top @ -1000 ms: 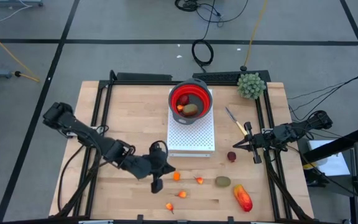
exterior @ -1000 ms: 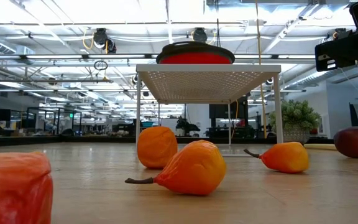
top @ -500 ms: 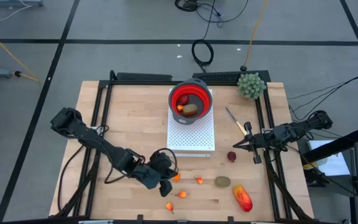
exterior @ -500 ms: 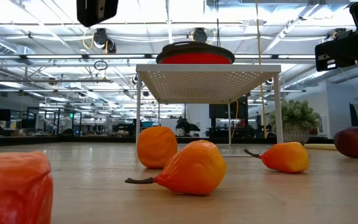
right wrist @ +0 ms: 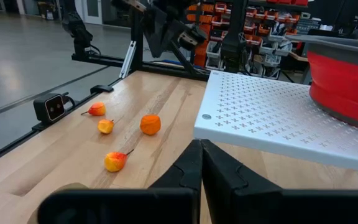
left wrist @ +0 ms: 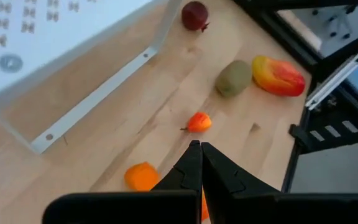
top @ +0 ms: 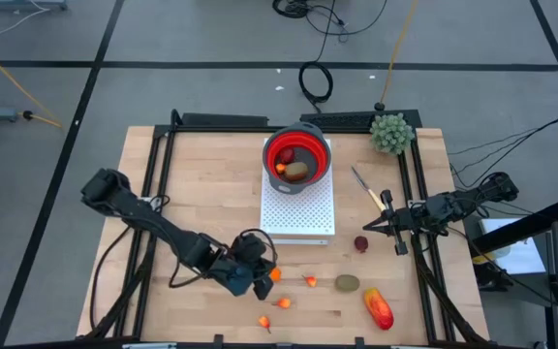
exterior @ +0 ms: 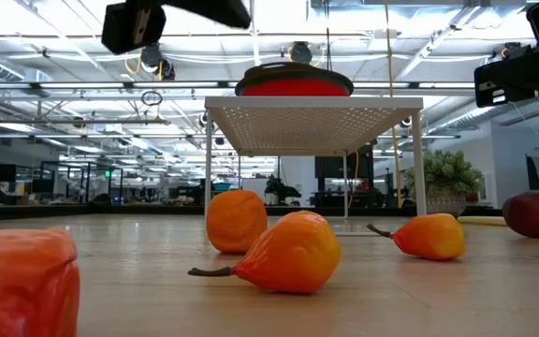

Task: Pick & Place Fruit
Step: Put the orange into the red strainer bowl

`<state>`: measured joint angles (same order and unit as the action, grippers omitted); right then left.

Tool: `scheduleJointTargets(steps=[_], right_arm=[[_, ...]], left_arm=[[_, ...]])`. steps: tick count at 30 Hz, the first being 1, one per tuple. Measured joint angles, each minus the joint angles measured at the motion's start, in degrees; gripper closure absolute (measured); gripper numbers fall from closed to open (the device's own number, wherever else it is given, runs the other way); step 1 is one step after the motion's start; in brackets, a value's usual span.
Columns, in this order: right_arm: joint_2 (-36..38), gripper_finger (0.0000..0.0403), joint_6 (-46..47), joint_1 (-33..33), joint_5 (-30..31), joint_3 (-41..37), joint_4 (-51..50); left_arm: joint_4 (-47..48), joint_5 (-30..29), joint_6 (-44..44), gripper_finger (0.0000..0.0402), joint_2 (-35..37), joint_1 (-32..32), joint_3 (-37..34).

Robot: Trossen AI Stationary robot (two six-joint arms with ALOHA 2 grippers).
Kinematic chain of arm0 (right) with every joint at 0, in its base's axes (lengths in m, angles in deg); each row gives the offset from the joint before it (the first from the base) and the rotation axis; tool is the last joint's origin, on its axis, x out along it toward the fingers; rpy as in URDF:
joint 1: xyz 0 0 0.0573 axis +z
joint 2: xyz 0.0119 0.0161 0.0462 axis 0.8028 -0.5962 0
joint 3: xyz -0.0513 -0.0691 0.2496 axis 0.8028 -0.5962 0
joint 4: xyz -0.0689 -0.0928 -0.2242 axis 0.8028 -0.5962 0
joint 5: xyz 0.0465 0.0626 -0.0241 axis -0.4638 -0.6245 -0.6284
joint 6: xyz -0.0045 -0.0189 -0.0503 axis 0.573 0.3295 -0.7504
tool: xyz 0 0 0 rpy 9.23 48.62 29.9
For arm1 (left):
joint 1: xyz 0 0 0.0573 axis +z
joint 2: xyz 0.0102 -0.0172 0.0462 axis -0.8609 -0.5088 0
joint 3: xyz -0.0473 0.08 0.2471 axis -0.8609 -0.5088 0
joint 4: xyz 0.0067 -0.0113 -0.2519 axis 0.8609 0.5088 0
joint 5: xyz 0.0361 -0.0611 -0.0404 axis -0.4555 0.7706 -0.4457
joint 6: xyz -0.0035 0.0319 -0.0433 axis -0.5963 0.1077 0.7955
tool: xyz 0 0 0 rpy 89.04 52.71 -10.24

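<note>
The left pincer is shut tight and holds nothing, hanging high up near the little orange ball on the table. The right pincer is shut and empty too, near the dark red ball. More fruit sits in the red bowl on the white stand, and the red-orange oblong lies near the table's front edge.

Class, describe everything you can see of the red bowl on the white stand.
The red bowl is round, with a grey outer rim and a bright red inside that looks like soft silicone. It sits upright on the back end of the white perforated stand. Inside lie a brown-green oval fruit and smaller red pieces. Neither gripper touches it.
</note>
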<state>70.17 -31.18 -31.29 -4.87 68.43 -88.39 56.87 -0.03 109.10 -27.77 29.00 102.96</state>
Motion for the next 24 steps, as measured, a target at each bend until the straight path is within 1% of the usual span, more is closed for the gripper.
scheduleJointTargets(steps=[6, 12, 15, 21, 24], right_arm=[[-0.01, 0.0403, 0.0, 0.01, 0.01, 0.0, -0.04], [-0.01, 0.0403, -0.22, 0.01, 0.02, 0.0, -0.02], [-0.02, 0.0403, -0.24, 0.01, 0.02, 0.0, -0.02], [0.0, 0.0403, -0.24, 0.02, 0.02, 0.0, -0.02], [-0.01, 0.0403, -0.24, 0.02, 0.02, 0.01, -0.02]], left_arm=[[0.59, 2.39, 3.12, 0.0402, -3.4, 0.0, 0.79], [2.85, 5.97, 4.97, 0.0402, -8.26, 0.22, 4.62], [6.68, 7.63, 6.49, 0.0402, -10.65, 0.67, 7.12], [18.28, 8.36, 11.94, 0.0402, -14.85, 1.46, 12.8], [19.87, 9.32, 13.11, 0.0402, -16.27, 1.84, 14.42]])
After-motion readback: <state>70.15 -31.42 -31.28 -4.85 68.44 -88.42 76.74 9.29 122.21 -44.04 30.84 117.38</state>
